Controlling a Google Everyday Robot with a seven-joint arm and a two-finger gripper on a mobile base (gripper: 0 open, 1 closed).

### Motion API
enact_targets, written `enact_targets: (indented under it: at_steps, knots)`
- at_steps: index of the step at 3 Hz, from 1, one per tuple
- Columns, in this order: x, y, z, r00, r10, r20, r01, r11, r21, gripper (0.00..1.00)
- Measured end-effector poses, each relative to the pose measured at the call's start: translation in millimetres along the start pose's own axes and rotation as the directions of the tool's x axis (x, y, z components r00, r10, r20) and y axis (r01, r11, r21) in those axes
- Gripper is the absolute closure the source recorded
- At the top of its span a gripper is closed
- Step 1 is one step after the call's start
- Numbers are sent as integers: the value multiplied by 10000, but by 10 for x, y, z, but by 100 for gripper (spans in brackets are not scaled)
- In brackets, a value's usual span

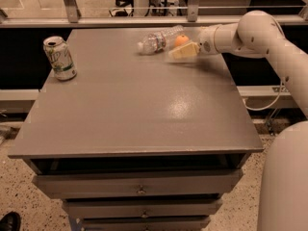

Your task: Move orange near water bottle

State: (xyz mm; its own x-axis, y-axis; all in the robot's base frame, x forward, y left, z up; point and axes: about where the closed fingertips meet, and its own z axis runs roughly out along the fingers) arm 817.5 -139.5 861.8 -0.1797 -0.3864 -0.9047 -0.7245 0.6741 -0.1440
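The orange (181, 40) is at the far side of the grey table (139, 109), right beside the water bottle (156, 40). The bottle is clear, lies on its side, and its white cap points left. My gripper (180, 48) reaches in from the right on the white arm (250, 32) and is at the orange. Its cream-coloured front part lies just in front of the fruit. The orange's top shows above the gripper and its lower part is hidden.
A white-and-green soda can (59, 57) stands upright at the table's far left. A rail and glass partition (144, 18) run behind the table. Drawers (139, 189) sit under the tabletop. My white base (288, 186) is at the right front.
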Motion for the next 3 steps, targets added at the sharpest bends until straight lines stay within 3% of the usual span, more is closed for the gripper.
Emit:
enact_targets:
  at_steps: [2,3]
  knots:
    - [-57,209,-537,9986,-281,444,280,9996,33,0]
    - [-140,338,-998,9919,-627,1107,670,9971,-359,0]
